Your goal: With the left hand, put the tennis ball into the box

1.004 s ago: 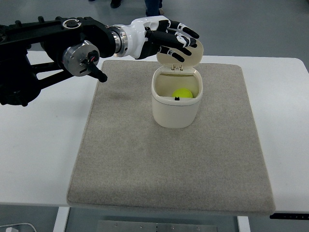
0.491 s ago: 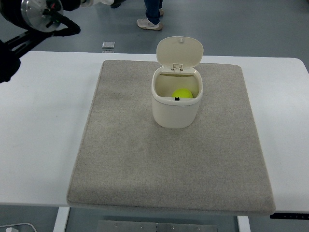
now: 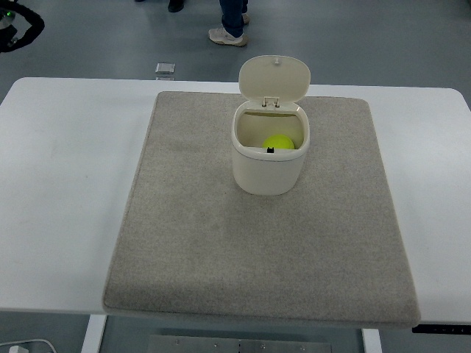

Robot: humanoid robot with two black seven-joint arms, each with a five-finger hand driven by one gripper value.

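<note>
A cream box (image 3: 269, 168) with its hinged lid (image 3: 274, 78) standing open sits on the grey mat (image 3: 221, 235). A yellow-green tennis ball (image 3: 279, 142) lies inside the box, at the front of the opening, a little right of its middle. Only a dark bit of the left arm (image 3: 15, 29) shows at the top left corner of the top view. Its hand is out of the picture. The right arm does not show.
The mat lies on a white table (image 3: 59, 191). Beyond the table's far edge a small grey plate (image 3: 165, 69) lies on the floor, and a person's shoes (image 3: 227, 35) stand near it.
The left arm has drawn back up and to the left, from over the box's lid to almost out of the picture. The ball stays in the box.
</note>
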